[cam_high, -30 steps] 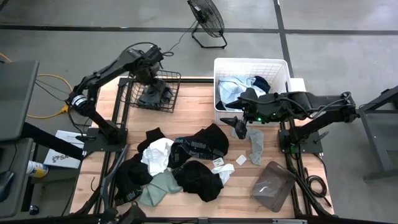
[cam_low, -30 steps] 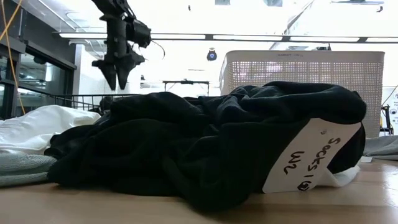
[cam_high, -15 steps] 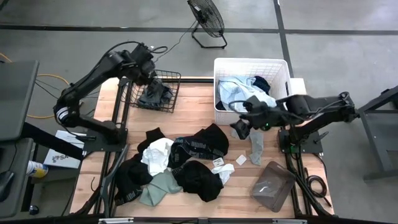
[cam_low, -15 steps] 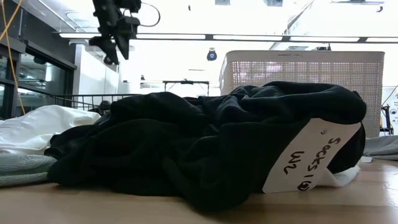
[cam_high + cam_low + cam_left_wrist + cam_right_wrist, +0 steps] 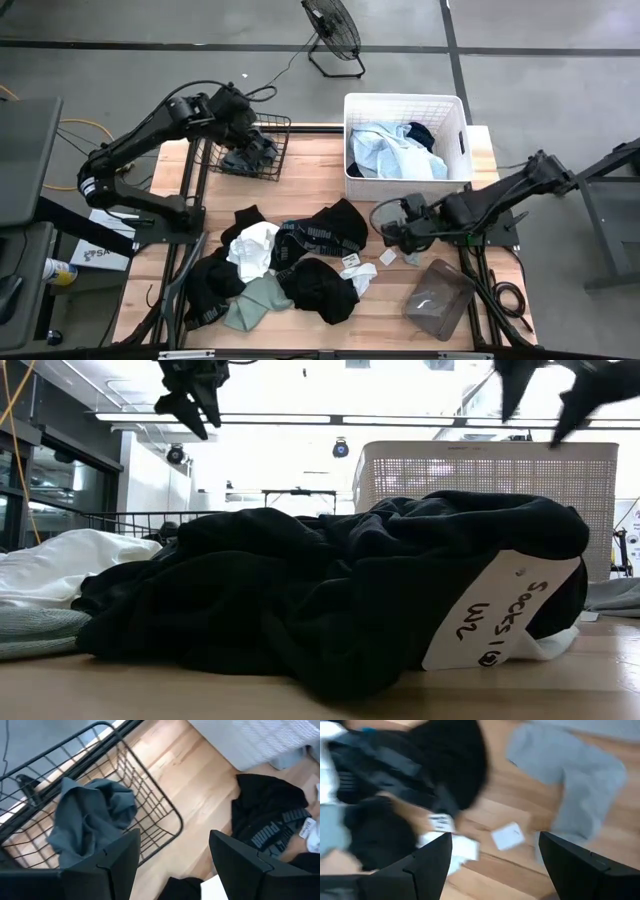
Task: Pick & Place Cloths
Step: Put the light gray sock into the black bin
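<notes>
The cloths lie in a heap [image 5: 290,265] mid-table: black, white and sage green pieces. A grey sock [image 5: 575,780] lies apart on the wood to the heap's right. My right gripper [image 5: 390,235] hovers open well above the sock [image 5: 413,252], fingers pointing down and nothing between them. A grey cloth [image 5: 92,820] sits bunched in the black wire basket [image 5: 265,170] at the far left. My left gripper [image 5: 245,125] hangs open and empty above that basket. Pale blue and dark cloths fill the white laundry basket [image 5: 458,150].
A white tag [image 5: 507,836] and another paper label [image 5: 357,263] lie on the wood between the heap and the sock. A grey pouch-like thing [image 5: 440,295] lies at the near right corner. A fan [image 5: 335,30] stands on the floor beyond the table.
My left gripper has risen out of the wire basket and stayed above it, leaving the grey cloth inside. My right gripper has come away from the white basket's front, rolled its wrist and sunk toward the near edge over the grey sock.
</notes>
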